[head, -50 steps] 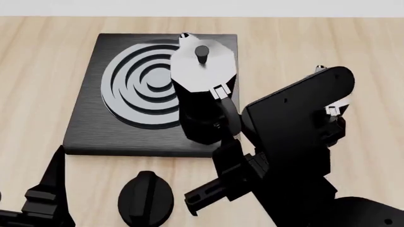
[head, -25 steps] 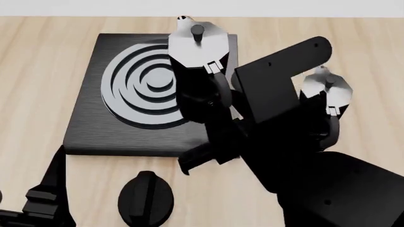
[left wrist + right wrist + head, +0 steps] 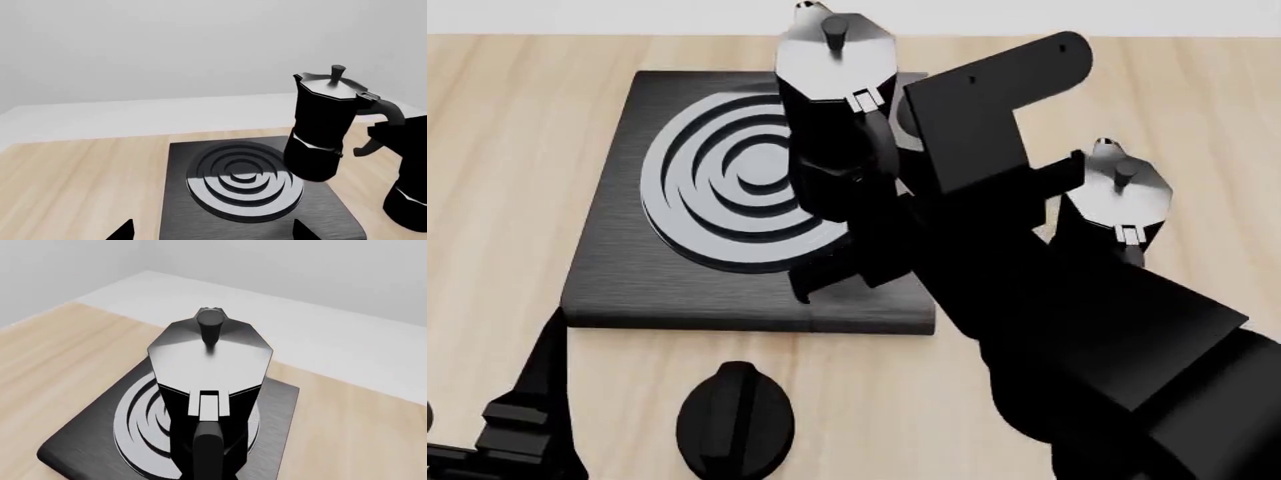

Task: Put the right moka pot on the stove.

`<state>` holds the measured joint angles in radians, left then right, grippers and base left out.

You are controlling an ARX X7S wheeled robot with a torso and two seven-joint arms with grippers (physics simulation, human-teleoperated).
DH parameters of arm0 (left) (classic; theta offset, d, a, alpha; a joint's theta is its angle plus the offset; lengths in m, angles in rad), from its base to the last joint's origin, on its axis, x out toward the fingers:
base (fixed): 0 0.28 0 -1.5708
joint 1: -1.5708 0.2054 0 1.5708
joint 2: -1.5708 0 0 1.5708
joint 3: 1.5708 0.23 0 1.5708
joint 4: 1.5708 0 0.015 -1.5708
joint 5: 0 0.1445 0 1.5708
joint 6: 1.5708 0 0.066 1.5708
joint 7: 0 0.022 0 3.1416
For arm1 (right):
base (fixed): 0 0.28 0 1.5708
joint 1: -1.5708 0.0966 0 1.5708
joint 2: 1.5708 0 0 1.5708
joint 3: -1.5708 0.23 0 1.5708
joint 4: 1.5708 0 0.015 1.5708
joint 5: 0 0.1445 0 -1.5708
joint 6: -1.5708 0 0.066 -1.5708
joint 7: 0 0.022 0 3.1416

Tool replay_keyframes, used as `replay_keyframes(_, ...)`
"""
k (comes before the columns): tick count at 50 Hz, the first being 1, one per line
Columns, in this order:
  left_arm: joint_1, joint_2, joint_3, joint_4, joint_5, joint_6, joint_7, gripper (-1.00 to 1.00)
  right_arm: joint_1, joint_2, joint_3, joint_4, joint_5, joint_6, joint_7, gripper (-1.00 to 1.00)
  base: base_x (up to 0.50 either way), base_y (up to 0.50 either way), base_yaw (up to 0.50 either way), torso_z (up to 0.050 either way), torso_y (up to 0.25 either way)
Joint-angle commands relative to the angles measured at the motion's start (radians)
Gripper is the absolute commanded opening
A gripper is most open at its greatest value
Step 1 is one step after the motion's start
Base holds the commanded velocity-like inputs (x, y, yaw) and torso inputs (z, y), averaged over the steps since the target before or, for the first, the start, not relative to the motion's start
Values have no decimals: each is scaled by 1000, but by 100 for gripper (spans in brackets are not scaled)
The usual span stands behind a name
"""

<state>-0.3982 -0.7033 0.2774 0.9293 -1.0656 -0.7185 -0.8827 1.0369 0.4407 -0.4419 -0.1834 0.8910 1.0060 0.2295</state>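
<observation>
Wooden tabletop [image 3: 507,150] carries the stove [image 3: 627,260]. Right gripper [image 3: 874,215] jaws grip the upright pot [image 3: 834,110] by its handle, raised over the stove's right edge; burner rings [image 3: 727,175] lie leftward.

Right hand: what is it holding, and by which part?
The right hand holds the moka pot by its black handle, lifted over the stove.

Pale wood table [image 3: 507,150] — plain white wall [image 3: 167,45]
</observation>
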Motion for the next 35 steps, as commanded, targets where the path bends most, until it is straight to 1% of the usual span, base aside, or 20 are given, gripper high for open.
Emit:
replay_keyframes(1, -5, -3, 3, 1, -6, 1, -4, 100, 43, -38, -19, 75, -59, -44, -33, -100, 0, 0, 0, 0, 0)
replay_keyframes(13, -5, -5, 4, 0, -7, 7, -6, 100, 64, -70, -40, 133, -81, -75, -54, -100, 0, 0, 0, 0, 1)
replay_keyframes(16, -4, -6, 5, -1, -7, 7, -7, 100, 79, -102, -68, 199, -119, -118, -76, -100, 0, 0, 0, 0, 0)
replay_keyframes(35, -2, -9, 13, -3, 3, 16, -4, 100, 115, -159, -111, 325, -166, -188, -126, -100, 0, 0, 0, 1, 1)
